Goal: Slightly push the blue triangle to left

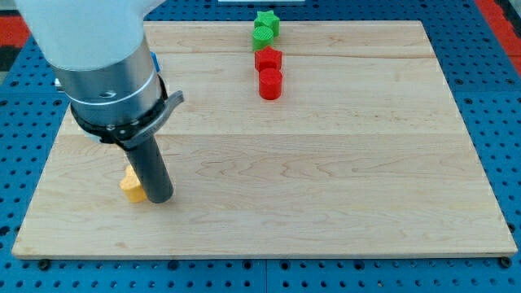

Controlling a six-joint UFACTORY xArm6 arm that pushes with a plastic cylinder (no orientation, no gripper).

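My tip [159, 198] rests on the wooden board [326, 179] at the view's lower left. It touches the right side of a yellow block [131, 186]. The blue triangle cannot be made out as a whole. Only a small blue patch [154, 62] shows at the right edge of the arm's grey body [106, 73], and its shape cannot be told. The arm hides most of the board's upper left.
Near the view's top middle stand a green star [268, 19], a green round block [262, 35], a red block [268, 59] and a red cylinder [270, 84], in a column. A blue pegboard [488, 81] surrounds the board.
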